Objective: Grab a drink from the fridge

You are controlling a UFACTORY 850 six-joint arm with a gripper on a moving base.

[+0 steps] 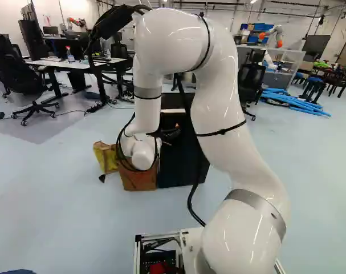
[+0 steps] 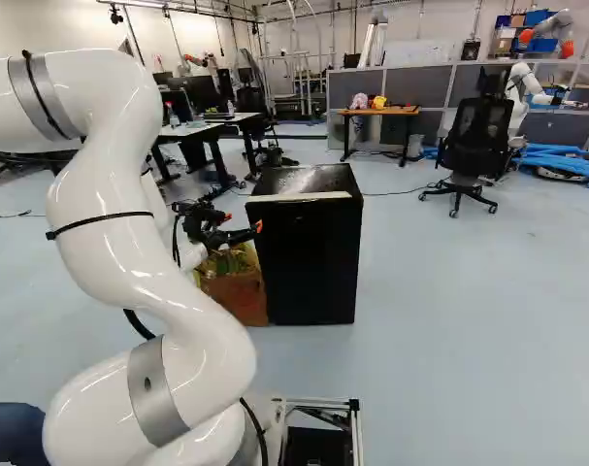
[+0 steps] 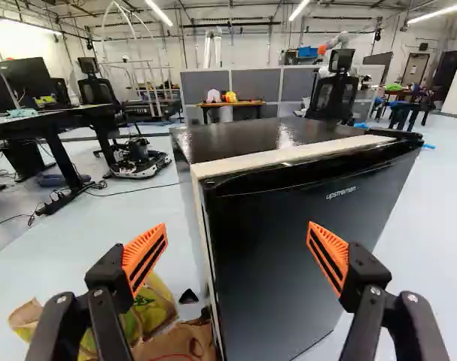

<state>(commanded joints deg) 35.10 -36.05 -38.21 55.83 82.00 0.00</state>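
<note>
The jaws stand spread and empty before the closed fridge [image 2: 309, 262], at the centre of the right base view. The drink is out of sight, presumably inside. The glossy door [image 3: 288, 252] looks slippery, probably stiff to start; best hooked by its edge [image 3: 213, 263] beside the paper bag [image 3: 175, 342].

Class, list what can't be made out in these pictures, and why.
Fridge contents: wrist view, hidden by the door.
Fridge's back: right base view, hidden behind its front.
Brown bag's base: wrist view, cut off by the edge.
Blue thing: right base view, cut off by the edge.
</note>
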